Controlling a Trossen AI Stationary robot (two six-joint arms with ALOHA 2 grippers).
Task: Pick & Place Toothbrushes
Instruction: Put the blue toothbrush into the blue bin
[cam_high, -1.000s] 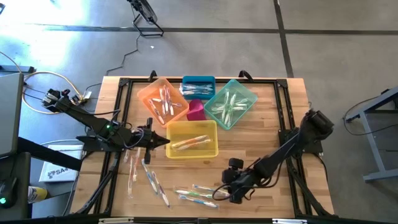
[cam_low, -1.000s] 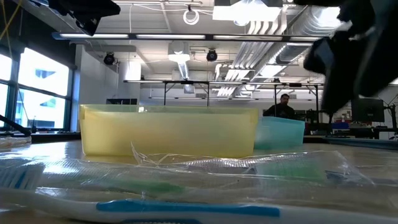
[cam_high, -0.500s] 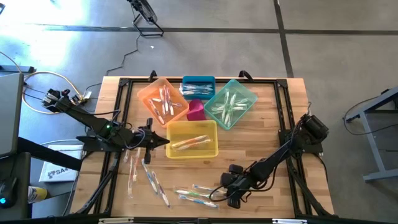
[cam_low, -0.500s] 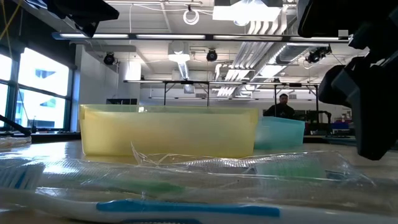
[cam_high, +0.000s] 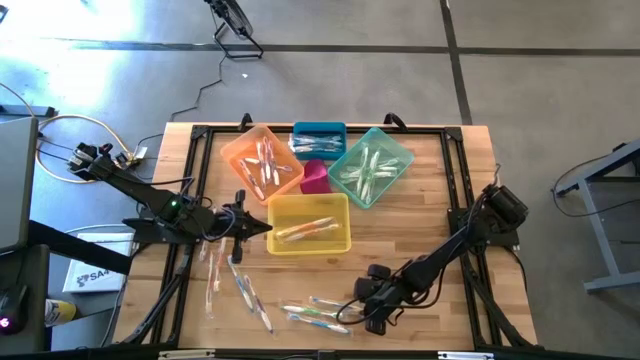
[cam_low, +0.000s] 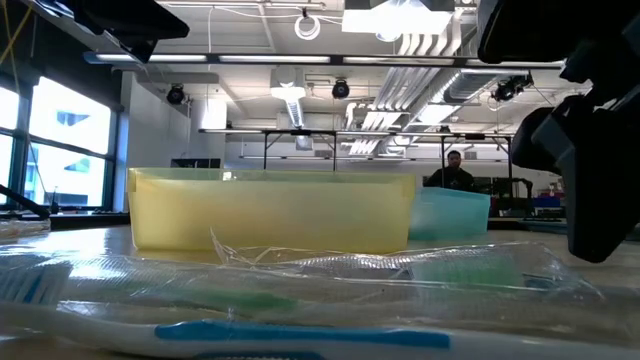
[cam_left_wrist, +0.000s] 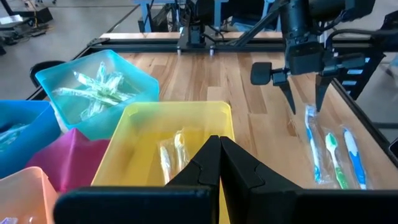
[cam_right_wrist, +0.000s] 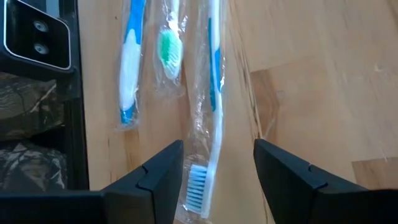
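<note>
Five translucent plastic bins sit in the upper middle of the overhead picture on the pale wooden table (cam_high: 420, 215): an orange bin (cam_high: 262, 162), a blue bin (cam_high: 319, 139), a teal bin (cam_high: 371, 166), a small magenta bin (cam_high: 316, 177) and a yellow bin (cam_high: 309, 223) below them. All but the magenta one visibly hold clear-wrapped toothbrushes; the yellow bin shows about two, and the counts in the others cannot be told.

Loose wrapped toothbrushes lie in two groups near the bottom of the overhead frame. The left group (cam_high: 232, 284), at lower left of centre, has about four. The right group (cam_high: 315, 314), at bottom centre, has about three, though the wrappers overlap.

The right gripper (cam_high: 368, 312) is low at bottom centre-right, just beside the right group, its two dark fingers part open. In its wrist picture three brushes show: a blue-handled toothbrush (cam_right_wrist: 129, 59) at upper left, a green-headed toothbrush (cam_right_wrist: 168, 46) beside it, and a long blue-and-white toothbrush (cam_right_wrist: 210, 109) lying between the fingers (cam_right_wrist: 158, 177), not gripped.

The left gripper (cam_high: 243, 226) sits at the yellow bin's left edge, fingers pressed together and holding nothing, as the closed tips (cam_left_wrist: 217, 163) in its wrist picture show.
</note>
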